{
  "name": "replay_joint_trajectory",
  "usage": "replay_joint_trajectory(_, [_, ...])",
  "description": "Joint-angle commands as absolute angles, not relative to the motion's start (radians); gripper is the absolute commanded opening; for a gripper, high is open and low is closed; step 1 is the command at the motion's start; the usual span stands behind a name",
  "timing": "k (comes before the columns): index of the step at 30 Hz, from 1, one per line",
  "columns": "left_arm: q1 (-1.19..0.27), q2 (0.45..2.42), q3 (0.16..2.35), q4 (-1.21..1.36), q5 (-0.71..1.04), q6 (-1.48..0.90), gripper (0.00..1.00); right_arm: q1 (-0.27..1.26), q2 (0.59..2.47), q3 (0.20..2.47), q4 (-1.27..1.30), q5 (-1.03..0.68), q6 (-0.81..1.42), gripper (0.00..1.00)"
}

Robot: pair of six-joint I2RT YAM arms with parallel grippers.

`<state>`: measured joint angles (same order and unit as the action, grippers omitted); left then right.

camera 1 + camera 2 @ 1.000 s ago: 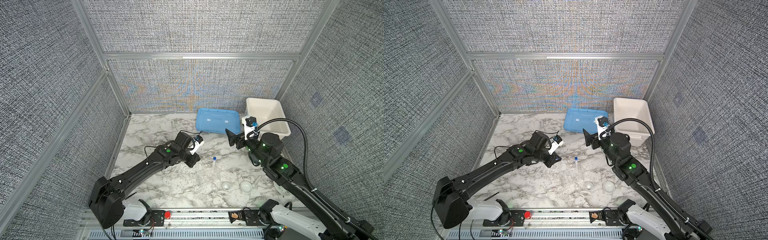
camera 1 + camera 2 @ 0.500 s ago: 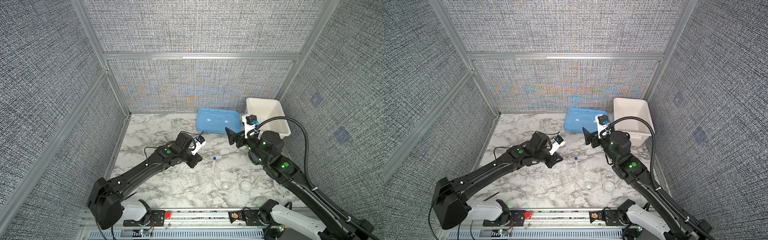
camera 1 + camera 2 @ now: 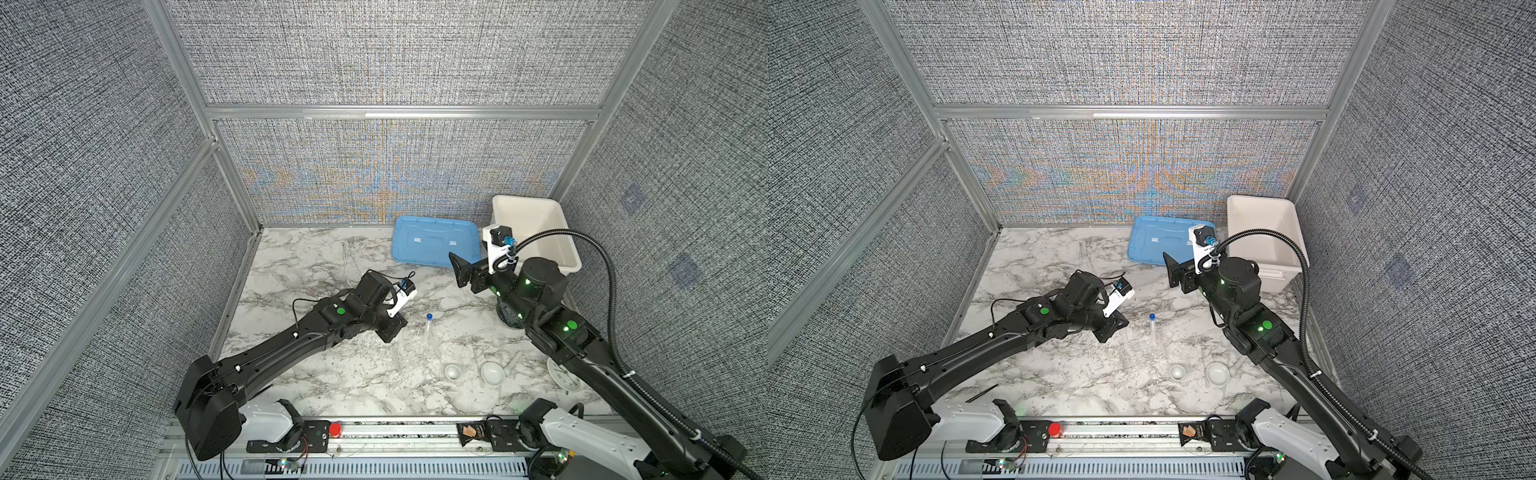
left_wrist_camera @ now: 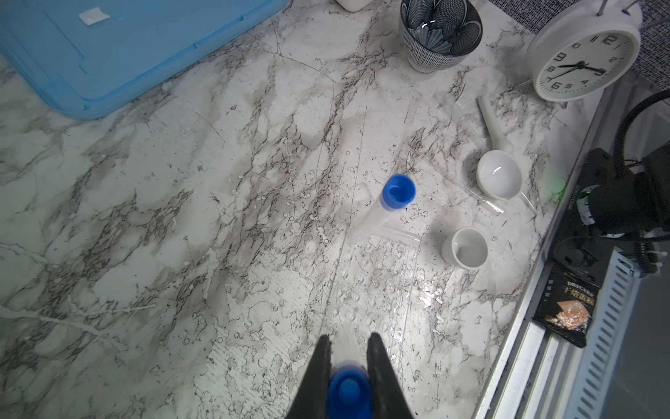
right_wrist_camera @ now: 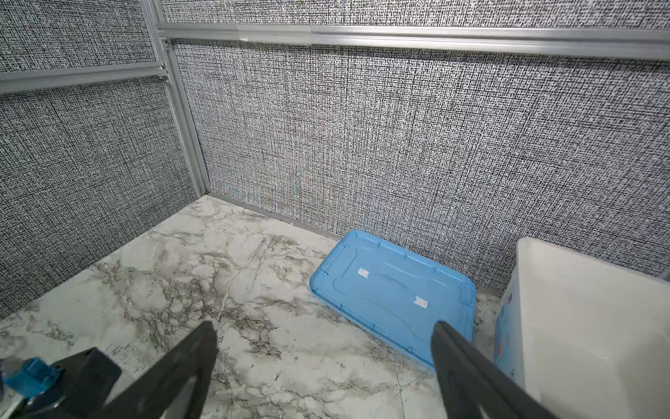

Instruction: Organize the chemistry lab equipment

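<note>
My left gripper [image 4: 348,339] is shut on a clear tube with a blue cap [image 4: 348,391], held well above the marble table; in a top view this gripper [image 3: 390,330] is at the table's middle. A second blue-capped tube [image 4: 398,191] [image 3: 429,328] stands tilted just right of it. Two small white bowls [image 3: 453,371] [image 3: 492,372] sit near the front edge, with the white pestle [image 4: 493,123] [image 3: 515,359] lying beside the spouted one [image 4: 499,179]. My right gripper [image 5: 322,326] [image 3: 459,270] hangs open and empty, raised near the blue lid.
A blue lid [image 3: 434,245] lies flat at the back and a white bin [image 3: 536,232] stands in the back right corner. A patterned cup [image 4: 440,32] and a white alarm clock [image 4: 583,54] [image 3: 563,376] stand on the right, partly under my right arm.
Both arms have shifted only slightly. My left gripper stays shut on the tube, and my right gripper stays open.
</note>
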<state>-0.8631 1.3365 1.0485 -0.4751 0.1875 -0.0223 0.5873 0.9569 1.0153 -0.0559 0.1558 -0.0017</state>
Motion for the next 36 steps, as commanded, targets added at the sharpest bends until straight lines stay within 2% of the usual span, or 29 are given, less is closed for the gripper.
replay_joint_trajectory(1, [-0.867, 1.332, 1.052, -0.5, 0.124, -0.005, 0.1, 0.587, 0.954, 1.015, -0.032, 0.161, 0.006, 0.94])
replay_joint_trajectory(36, [-0.868, 1.282, 1.063, -0.519, 0.135, -0.034, 0.1, 0.588, 0.963, 1.015, -0.04, 0.168, 0.014, 0.94])
